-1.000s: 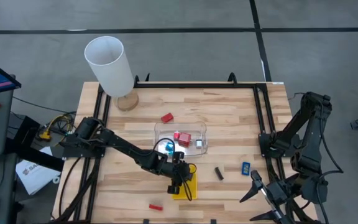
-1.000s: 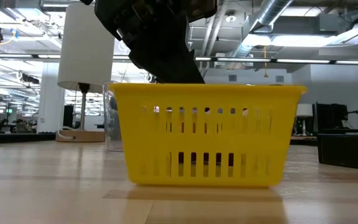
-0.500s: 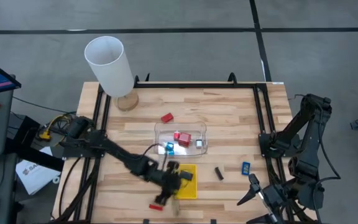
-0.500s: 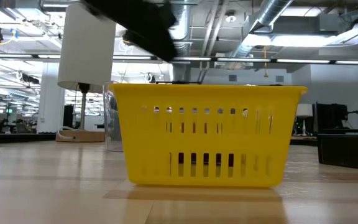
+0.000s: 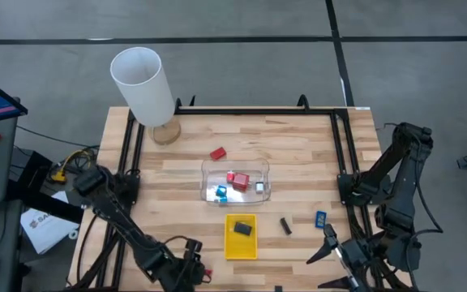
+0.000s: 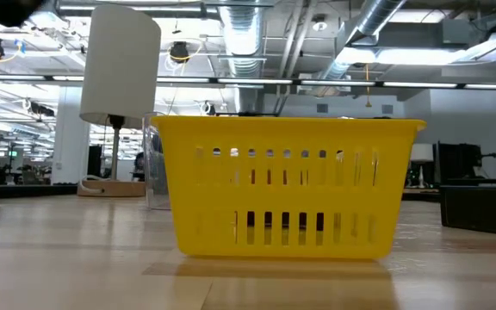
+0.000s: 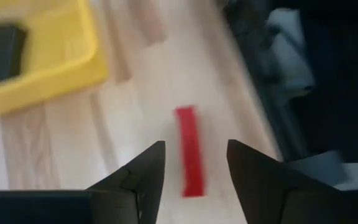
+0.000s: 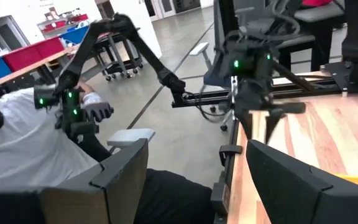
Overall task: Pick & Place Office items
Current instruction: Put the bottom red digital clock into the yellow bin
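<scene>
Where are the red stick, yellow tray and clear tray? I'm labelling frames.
red stick [image 7: 189, 150]: left wrist view, mid-length.
yellow tray [image 5: 230, 246]: high view, bare floor near its corner.
clear tray [image 5: 208, 170]: high view, rim corner.

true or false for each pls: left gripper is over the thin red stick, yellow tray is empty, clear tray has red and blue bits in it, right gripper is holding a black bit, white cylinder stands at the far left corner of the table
1. The left gripper is over the thin red stick: true; its fingers stand apart.
2. The yellow tray is empty: false, a black bit lies in it.
3. The clear tray holds red and blue bits: true.
4. The right gripper holds a black bit: false, it waits open and empty at the near right edge.
5. The white cylinder stands at the far left corner: true.
</scene>
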Tool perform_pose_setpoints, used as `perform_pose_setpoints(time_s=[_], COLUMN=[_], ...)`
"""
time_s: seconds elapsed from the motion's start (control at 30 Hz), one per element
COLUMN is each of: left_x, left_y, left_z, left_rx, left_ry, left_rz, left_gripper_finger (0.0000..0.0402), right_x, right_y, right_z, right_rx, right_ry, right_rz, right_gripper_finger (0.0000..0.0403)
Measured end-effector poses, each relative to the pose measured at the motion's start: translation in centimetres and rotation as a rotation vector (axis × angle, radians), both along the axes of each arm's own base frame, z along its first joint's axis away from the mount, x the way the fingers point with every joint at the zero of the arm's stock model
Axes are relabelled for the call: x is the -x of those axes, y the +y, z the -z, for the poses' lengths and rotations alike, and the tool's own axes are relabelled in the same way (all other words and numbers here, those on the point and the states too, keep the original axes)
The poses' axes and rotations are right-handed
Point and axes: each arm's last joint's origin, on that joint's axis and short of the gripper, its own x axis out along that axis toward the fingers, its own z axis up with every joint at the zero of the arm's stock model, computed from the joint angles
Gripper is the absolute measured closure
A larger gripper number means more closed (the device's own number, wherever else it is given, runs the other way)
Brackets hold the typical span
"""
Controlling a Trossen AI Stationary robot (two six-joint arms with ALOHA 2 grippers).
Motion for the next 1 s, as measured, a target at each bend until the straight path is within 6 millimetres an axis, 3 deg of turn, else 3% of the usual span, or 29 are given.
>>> perform_pose_setpoints(time_s=[0.17, 0.5, 1.0], left_x=[-0.4, -0.3, -0.1], left_y=[0.5, 0.5, 0.4], left_z=[1.7, 1.9, 2.6], left_rx=[-0.028, 0.017, 0.08], left_ry=[0.059, 0.102, 0.109], left_rz=[-0.089, -0.111, -0.12], left_gripper_finger=[0.0236, 0.0205, 0.0215], right_x=[0.0, 0.3, 0.3], right_y=[0.1, 0.2, 0.2], right_z=[-0.3, -0.2, -0.2], right_rx=[-0.037, -0.027, -0.026], right_ry=[-0.009, -0.004, -0.004], right_rz=[0.0, -0.01, -0.01], right_gripper_finger=[0.0138, 0.0138, 0.0138])
